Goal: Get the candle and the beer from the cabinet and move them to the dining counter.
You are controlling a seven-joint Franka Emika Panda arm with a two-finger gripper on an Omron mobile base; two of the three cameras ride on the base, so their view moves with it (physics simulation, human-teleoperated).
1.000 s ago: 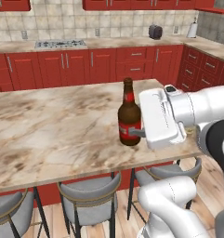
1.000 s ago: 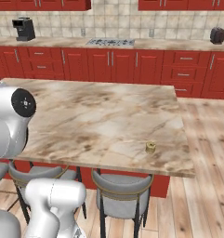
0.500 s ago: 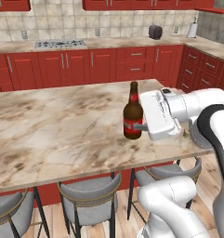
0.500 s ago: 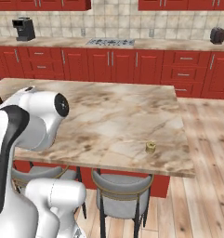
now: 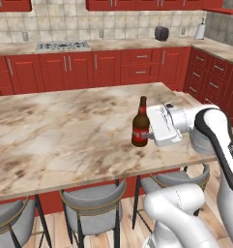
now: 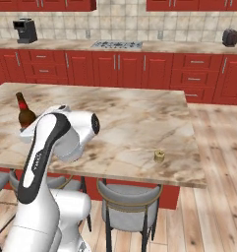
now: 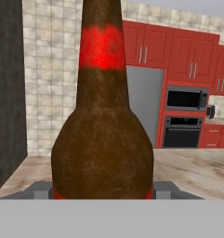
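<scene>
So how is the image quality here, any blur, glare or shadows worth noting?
Hand view: the beer looms close with a soft, grainy texture. Left base view: flat even light, no shadow from the bottle on the dining counter, no glare. Right base view: the candle is tiny, with little detail.

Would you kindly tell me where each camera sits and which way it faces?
Left base view: behind the arm's left, looking forward and down over the dining counter; the arm enters lower right, the tool at the beer.
Right base view: behind its right; the arm rises lower left, the candle near the counter's front edge.
Hand view: on the hand, level, facing the bottle close up.
All three share the beer.
</scene>
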